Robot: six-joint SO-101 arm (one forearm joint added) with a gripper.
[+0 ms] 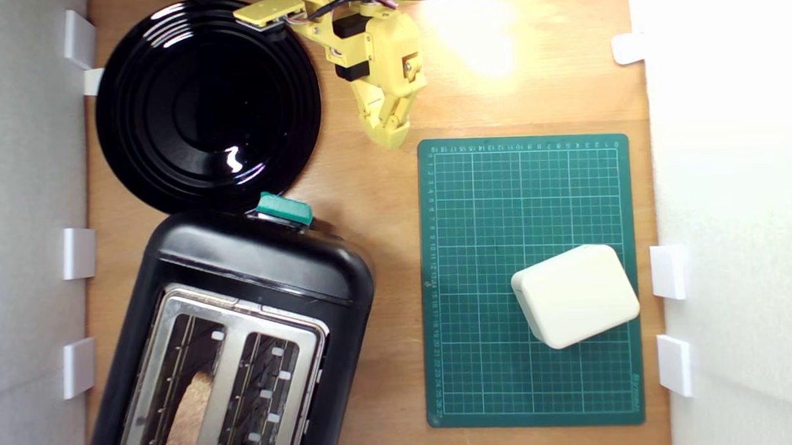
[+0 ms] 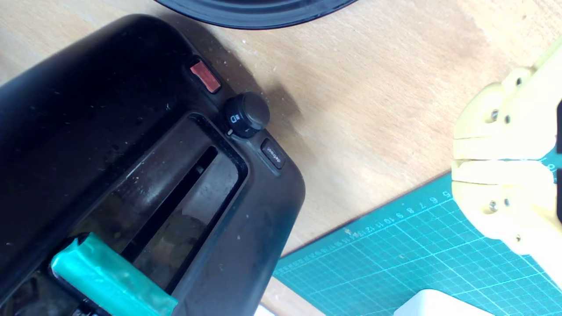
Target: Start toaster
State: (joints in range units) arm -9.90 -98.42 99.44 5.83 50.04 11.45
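The glossy black toaster (image 1: 242,333) fills the lower left of the exterior view, with a silver slot surround and a slice of bread in one slot. Its teal-green lever (image 1: 284,208) sticks out of the end that faces the plate. In the wrist view the toaster (image 2: 131,145) shows its end face, with the lever (image 2: 109,281), a round knob (image 2: 246,115) and a red button (image 2: 204,76). My yellow gripper (image 1: 391,138) hangs over bare wood, to the exterior view's right of and beyond the lever, clear of the toaster. Its jaws meet with nothing between them (image 2: 454,165).
A round black plate (image 1: 207,104) lies beyond the toaster, almost touching it. A green cutting mat (image 1: 527,198) covers the exterior view's right, with a cream rounded box (image 1: 575,295) on it. White walls with clips border both sides.
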